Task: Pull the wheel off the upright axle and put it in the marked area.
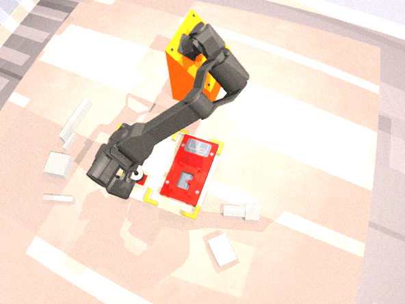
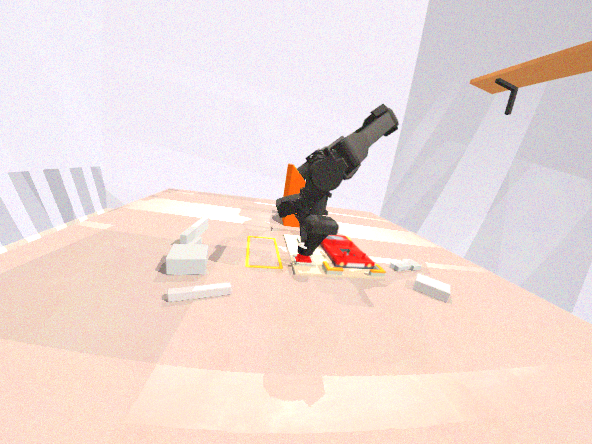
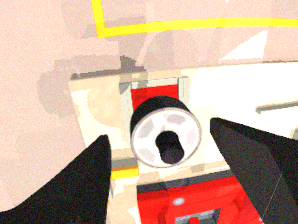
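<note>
Currently the wheel (image 3: 165,137) sits on the upright axle (image 3: 170,148), above its red base (image 1: 143,179); no task step is complete. The gripper (image 3: 162,163) hangs over it with jaws parted, one either side, grasping nothing. Remaining, by my judgement: descend, clamp the wheel, lift it free, carry it to the marked area (image 2: 262,252), release, retract.

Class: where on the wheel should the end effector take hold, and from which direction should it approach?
Grip the wheel by its dark outer rim, one finger on each side, coming straight down from above. It sits flat on the upright axle, so likely only a vertical lift frees it. The open end effector already straddles it.
</note>
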`<action>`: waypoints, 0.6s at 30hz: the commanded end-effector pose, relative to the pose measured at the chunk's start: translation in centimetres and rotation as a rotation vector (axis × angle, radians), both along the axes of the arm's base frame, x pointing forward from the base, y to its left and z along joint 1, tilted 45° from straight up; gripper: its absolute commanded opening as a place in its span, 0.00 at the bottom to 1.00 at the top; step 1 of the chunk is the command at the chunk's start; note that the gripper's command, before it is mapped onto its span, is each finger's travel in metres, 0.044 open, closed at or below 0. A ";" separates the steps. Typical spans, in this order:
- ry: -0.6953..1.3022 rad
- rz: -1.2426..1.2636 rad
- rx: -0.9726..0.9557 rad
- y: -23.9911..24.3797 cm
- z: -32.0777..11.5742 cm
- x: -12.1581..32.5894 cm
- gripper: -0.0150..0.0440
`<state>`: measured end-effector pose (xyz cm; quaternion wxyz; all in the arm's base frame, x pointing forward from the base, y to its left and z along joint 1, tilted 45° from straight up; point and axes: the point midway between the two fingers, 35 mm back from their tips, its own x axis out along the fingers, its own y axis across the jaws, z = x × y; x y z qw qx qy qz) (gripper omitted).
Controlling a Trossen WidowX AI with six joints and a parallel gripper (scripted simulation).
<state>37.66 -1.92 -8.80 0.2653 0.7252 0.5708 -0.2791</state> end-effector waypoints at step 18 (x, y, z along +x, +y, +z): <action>0.000 -0.001 0.000 0.0 0.0 0.0 0.27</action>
